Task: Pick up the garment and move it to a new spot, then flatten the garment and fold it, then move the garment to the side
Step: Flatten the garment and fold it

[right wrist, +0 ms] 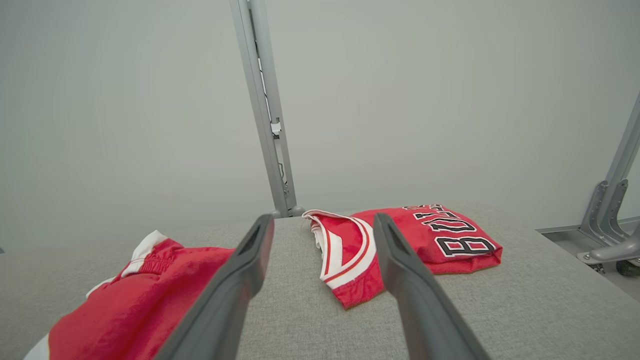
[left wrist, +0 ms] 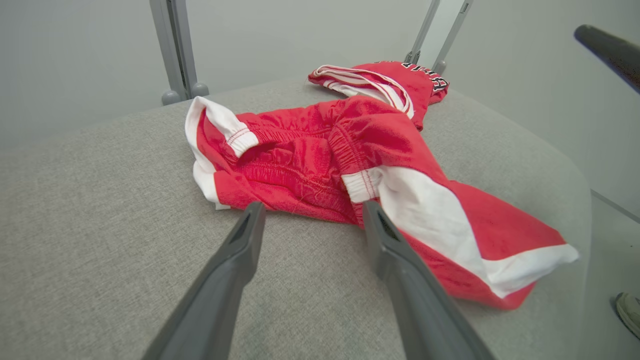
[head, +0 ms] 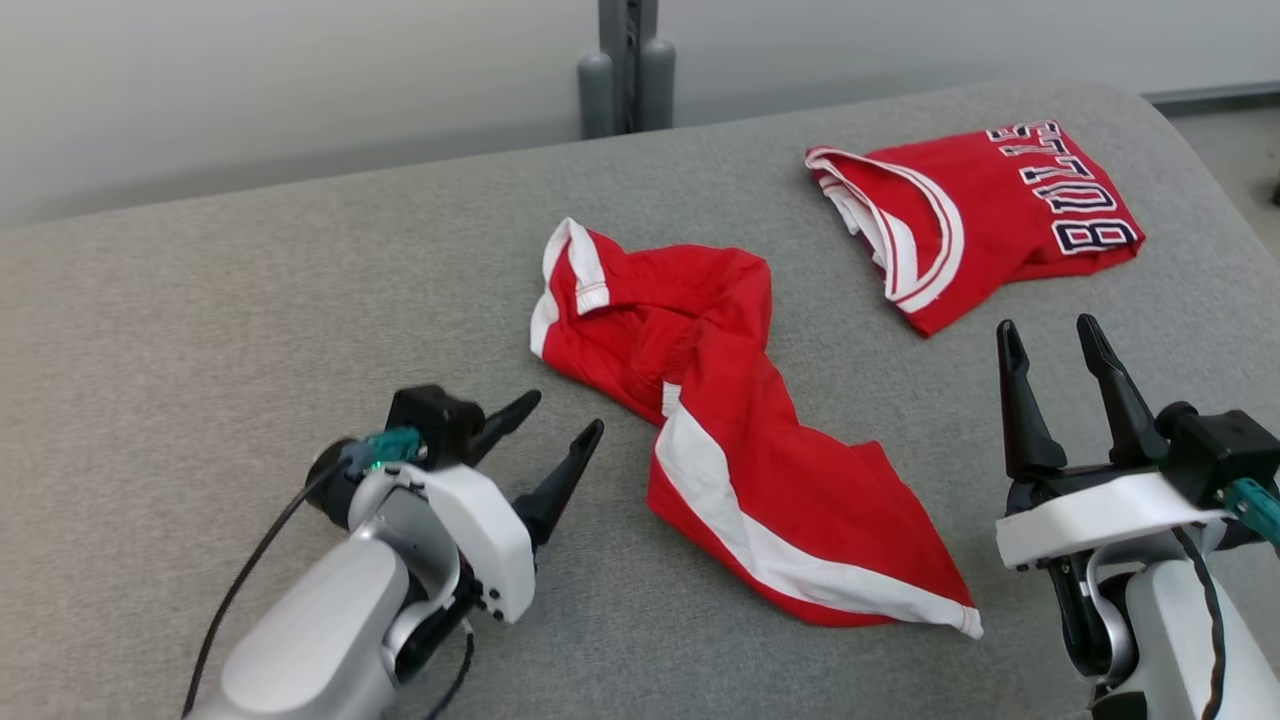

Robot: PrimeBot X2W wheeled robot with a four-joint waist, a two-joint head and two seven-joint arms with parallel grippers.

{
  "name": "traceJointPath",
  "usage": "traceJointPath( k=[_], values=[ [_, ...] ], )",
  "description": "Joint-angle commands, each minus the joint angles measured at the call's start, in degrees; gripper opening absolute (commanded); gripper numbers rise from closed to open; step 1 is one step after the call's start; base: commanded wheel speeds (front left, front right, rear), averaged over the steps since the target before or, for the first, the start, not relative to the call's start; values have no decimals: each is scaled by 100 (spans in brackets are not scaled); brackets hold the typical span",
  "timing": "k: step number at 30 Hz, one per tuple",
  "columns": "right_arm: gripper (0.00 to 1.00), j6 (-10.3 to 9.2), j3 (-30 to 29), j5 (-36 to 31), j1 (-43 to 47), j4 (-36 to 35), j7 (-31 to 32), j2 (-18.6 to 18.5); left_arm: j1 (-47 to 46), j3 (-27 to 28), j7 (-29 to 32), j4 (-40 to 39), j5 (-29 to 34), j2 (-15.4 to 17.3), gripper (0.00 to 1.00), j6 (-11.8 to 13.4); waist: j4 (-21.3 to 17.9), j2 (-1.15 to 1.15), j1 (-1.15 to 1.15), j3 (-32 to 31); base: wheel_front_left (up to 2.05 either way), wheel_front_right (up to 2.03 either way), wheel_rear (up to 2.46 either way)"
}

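Observation:
A crumpled red garment [head: 740, 440] with white side stripes and an elastic waistband lies twisted in the middle of the grey padded table [head: 200, 350]. My left gripper [head: 563, 415] is open just left of it, fingertips close to its near edge and nothing between them. In the left wrist view the garment [left wrist: 310, 155] lies right beyond that gripper [left wrist: 314, 206]. My right gripper [head: 1045, 327] is open and empty to the garment's right, above the table. The right wrist view shows this gripper [right wrist: 324, 217] with a corner of the garment [right wrist: 150, 300] at the lower left.
A folded red jersey [head: 1000, 215] with "BULLS" lettering lies at the table's far right, also visible as the jersey [right wrist: 440, 240] ahead of my right gripper. A grey metal post [head: 628, 70] stands behind the far edge. The table's rounded edge drops off at the right.

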Motion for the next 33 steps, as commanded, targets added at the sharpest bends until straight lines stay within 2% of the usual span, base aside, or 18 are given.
traceJointPath(
  k=[1, 7, 10, 18, 26, 33],
  values=[
    [100, 1, 0, 43, 102, -193, -20, 1, -250, -68, 60, 145, -11, 74, 100, -11, -169, 0, 0, 181, 0, 0, 0],
    [100, 1, -103, 24, 452, -800, -3, 91, -873, -787, 286, 686, -195, 38, 100, -11, -413, 0, 0, 381, 0, 0, 0],
    [100, 1, -182, -10, 573, -941, 10, 119, -1019, -1248, 317, 624, -357, 5, 100, -11, -453, 0, 0, 414, 0, 0, 0],
    [100, 1, -239, 39, 647, -1080, 45, 137, -1337, -2042, 198, 372, -562, -199, 100, -11, -412, 0, 0, 468, 0, 0, 0],
    [100, 1, -61, 189, 551, -1024, 16, 133, -1739, -1915, 52, 1082, -668, -475, 100, 75, -471, 0, 0, 520, 0, 0, 0],
    [100, 1, -71, 227, 635, -960, -11, 134, -1679, -1763, 379, 1378, -1074, -339, 100, 41, -565, 0, 0, 486, 0, 0, 0]
  ],
)
